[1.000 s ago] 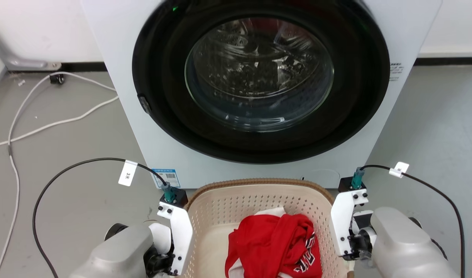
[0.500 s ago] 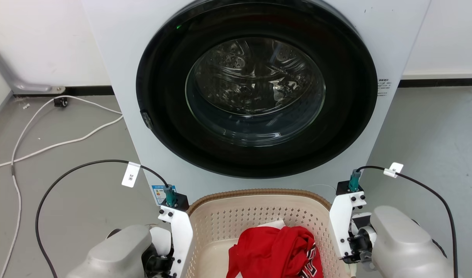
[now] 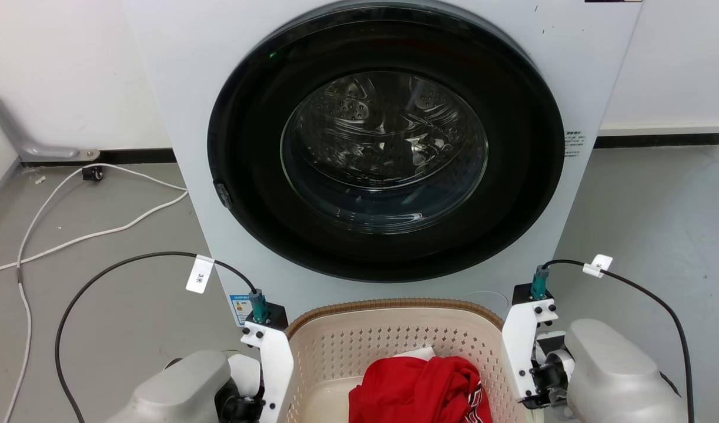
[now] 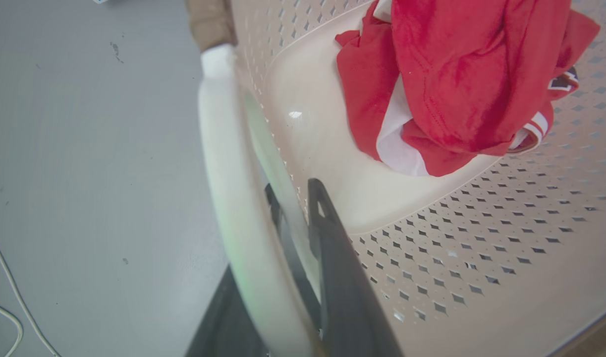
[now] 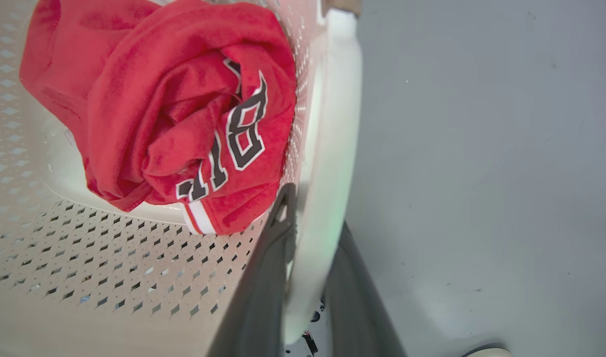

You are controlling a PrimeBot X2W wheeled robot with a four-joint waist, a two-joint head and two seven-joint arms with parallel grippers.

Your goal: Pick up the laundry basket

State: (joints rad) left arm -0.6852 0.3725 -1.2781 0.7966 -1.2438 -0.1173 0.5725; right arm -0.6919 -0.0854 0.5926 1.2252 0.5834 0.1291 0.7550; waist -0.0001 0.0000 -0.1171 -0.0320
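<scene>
Looking down from the head camera, the laundry basket sits low in the middle of the frame, directly in front of the washer and its closed round door. The basket's brown rim curves across between the two pale forearms. The left forearm presses close to the basket's left side and the right forearm to its right side. A red garment is bunched inside. A white cable trails over the grey floor to the left. The fingers are hidden below the frame here.

The left wrist view shows the grip. The left pincer is closed down to a narrow gap around the basket's white left handle. One dark finger lies on the side nearer the perforated wall, and the other is partly hidden behind the handle. The red garment lies on the cream basket bottom, with some white fabric under it.

The right wrist view mirrors this. The right pincer clamps the white right handle, with a finger on each side of it. Black-and-white lettering shows on the red garment, which the other views barely show. I cannot tell whether the basket's base touches the floor.
</scene>
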